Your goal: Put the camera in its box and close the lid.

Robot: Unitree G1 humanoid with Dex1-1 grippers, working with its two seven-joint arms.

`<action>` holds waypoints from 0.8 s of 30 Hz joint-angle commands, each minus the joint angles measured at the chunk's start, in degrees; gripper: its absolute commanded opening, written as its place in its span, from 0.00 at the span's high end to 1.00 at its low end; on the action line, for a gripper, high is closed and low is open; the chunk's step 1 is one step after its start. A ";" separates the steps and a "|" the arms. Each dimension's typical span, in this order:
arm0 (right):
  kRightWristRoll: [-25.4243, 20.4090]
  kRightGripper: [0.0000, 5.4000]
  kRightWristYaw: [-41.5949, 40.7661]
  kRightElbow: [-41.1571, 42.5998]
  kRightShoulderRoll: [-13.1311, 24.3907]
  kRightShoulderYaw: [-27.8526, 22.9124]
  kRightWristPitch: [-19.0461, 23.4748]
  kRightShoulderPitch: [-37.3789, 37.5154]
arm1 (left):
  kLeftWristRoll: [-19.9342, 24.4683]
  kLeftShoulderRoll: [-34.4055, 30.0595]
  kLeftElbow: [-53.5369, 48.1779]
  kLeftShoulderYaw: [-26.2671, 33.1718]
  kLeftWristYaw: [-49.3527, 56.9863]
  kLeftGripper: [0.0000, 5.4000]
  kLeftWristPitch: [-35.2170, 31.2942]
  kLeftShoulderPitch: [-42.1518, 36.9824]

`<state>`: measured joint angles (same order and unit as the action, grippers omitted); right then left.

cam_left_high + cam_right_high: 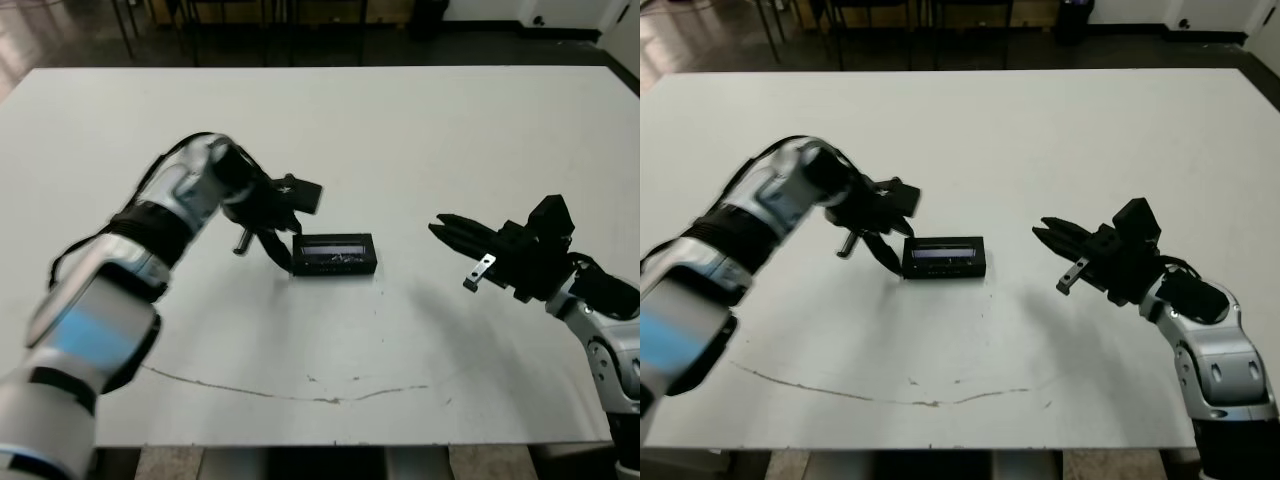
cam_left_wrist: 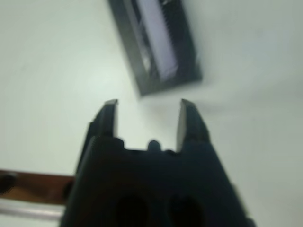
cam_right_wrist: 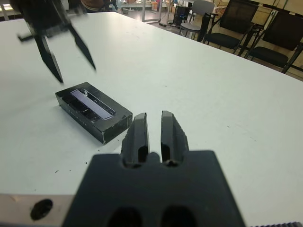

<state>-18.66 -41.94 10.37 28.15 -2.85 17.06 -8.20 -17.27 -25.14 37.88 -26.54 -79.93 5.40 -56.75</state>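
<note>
The box (image 1: 333, 254) sits near the middle of the white table (image 1: 420, 130) with the lid (image 3: 93, 104) already flat on it, its glossy window strip facing up; you cannot see the camera, so judge it shut inside. Your left gripper (image 1: 266, 247) hangs just beside the box's left end, fingers spread and holding nothing, as if clear of a finished press. Your right gripper (image 1: 1057, 243) waits well apart from the box on its right, fingers nearly together and empty, out of the way.
</note>
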 commanded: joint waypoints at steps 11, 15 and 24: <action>-0.70 1.00 -0.23 -0.22 1.03 0.04 1.52 -0.03 | 13.73 -19.38 -27.60 15.32 2.64 0.16 -5.86 25.17; -0.80 1.00 0.31 0.24 0.89 0.12 2.64 -0.22 | 19.99 -15.62 -32.42 24.83 15.12 0.00 -15.00 31.13; -0.31 1.00 1.55 0.71 0.27 -0.33 1.78 0.16 | 27.01 12.18 -57.09 28.85 54.22 0.30 -30.54 41.34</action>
<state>-19.29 -40.87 10.87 28.09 -2.98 18.49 -8.46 9.54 -15.13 -16.61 3.50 -28.81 -22.56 -16.58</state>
